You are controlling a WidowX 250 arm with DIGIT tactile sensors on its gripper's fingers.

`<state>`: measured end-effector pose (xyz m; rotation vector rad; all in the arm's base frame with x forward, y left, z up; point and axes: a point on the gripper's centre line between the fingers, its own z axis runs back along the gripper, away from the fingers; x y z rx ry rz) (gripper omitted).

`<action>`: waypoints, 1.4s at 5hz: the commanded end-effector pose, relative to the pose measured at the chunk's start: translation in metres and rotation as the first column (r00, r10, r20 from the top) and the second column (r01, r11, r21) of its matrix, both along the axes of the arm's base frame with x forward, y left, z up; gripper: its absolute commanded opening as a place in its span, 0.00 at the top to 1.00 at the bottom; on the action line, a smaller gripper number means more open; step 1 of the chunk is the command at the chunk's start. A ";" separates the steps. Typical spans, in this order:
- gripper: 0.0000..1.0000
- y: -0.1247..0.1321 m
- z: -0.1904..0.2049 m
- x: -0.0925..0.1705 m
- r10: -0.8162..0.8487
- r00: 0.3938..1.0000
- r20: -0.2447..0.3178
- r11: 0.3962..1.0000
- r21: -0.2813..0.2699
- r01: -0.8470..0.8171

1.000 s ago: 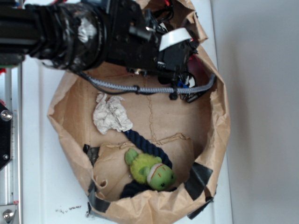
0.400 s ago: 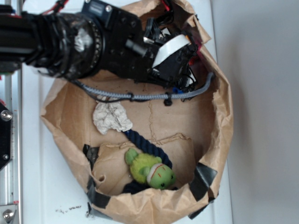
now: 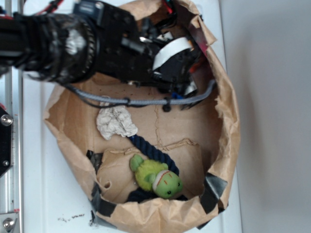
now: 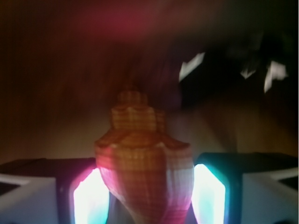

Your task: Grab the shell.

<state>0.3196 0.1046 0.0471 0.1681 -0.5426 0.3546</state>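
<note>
Glossy orange-brown ribbed conch shell (image 4: 142,163): rigid, slick, probably brittle. Glowing fingers (image 4: 209,196) flank its widest whorl, seemingly clamped; best hold there.

Glossy ribbed shell (image 4: 142,161), crumpled paper bag (image 3: 226,121)

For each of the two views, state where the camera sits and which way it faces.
Exterior: overhead, looking down into the paper bag holding a paper wad, rope and green plush; the black arm reaches in from the left.
Wrist: on the gripper, looking forward at the shell between its glowing fingers.
Shared: the gripper only; the arm hides the shell from overhead.
</note>
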 end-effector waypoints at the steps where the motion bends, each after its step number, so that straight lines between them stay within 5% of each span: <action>1: 1.00 0.018 0.084 -0.046 -0.123 0.992 0.018 0.990 -0.073 0.124; 4: 1.00 -0.008 0.109 -0.059 -0.143 0.989 -0.025 0.988 -0.058 0.142; 7: 1.00 -0.044 0.112 -0.070 -0.146 0.989 0.024 0.988 0.056 0.144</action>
